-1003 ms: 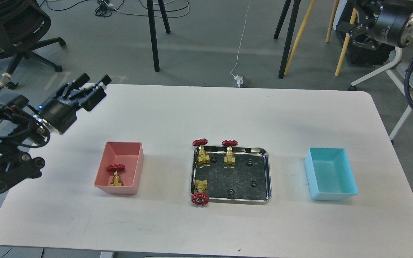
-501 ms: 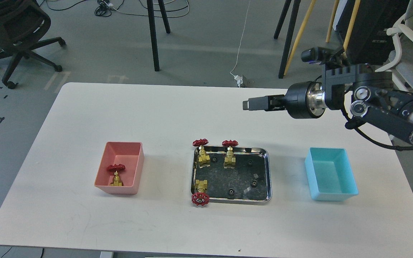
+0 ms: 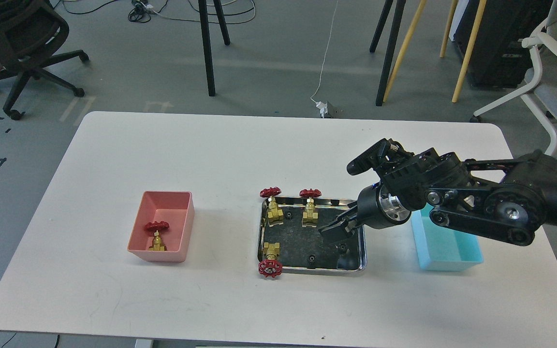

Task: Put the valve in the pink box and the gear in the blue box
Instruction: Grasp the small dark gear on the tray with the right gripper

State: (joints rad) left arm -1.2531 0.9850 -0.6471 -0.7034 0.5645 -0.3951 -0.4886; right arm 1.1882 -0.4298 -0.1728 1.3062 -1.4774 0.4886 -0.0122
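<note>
Hovering lower now, fingers over tray

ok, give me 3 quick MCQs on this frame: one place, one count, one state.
1. Where is the right gripper?
A. over the steel tray
B. inside the pink box
C. off the table

2. How many valves with red handwheels stand or lie at the tray?
A. one
B. three
C. five

3. What does the blue box hold?
A. a valve
B. no visible part in the portion that shows
C. a stack of gears

Key:
1 A, its jaws sit above the tray's right half.
2 B, two at the back, one at the front left corner; a fourth is in the pink box.
3 B, its visible floor is bare; the arm hides the rest.
</note>
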